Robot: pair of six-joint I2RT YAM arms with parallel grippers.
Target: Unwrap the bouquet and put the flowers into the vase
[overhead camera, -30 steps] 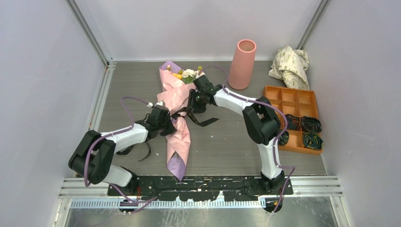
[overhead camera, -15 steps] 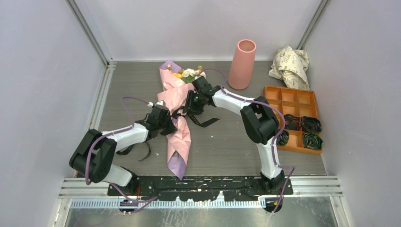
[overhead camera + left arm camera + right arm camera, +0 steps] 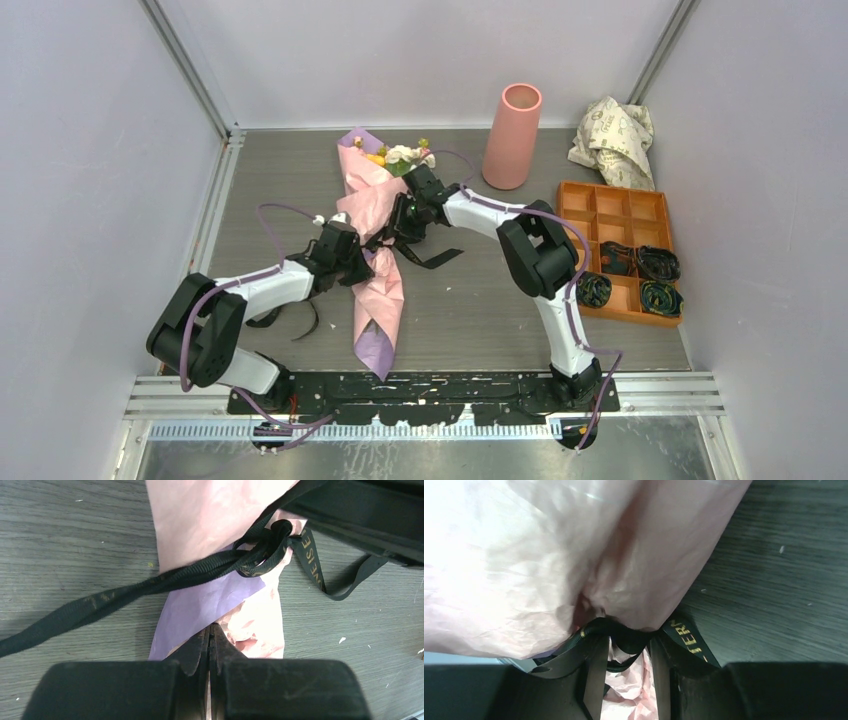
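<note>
The bouquet [image 3: 378,290] runs from the table [image 3: 480,300]'s near edge to far — its ribbon knot [image 3: 624,635] sits between narrow-set jaws of the right gripper [image 3: 627,647]; the left gripper [image 3: 209,630] is pinched shut.

Grey wood-grain counter [image 3: 470,300]: bouquet [image 3: 375,290] lying flat centre-left; vase [image 3: 512,135] upright at back; crumpled cream paper [image 3: 612,135] far-right corner; orange tray [image 3: 610,186] at right.

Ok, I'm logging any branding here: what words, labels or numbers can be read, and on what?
"VE IS E": gold letters, cut off at both ends, on the black ribbon round the bouquet, left wrist view.
"TERN": gold letters on that ribbon, right wrist view, rest hidden.
Crumpled cream paper: print too small to read.
Vase, orange tray: no text seen.
</note>
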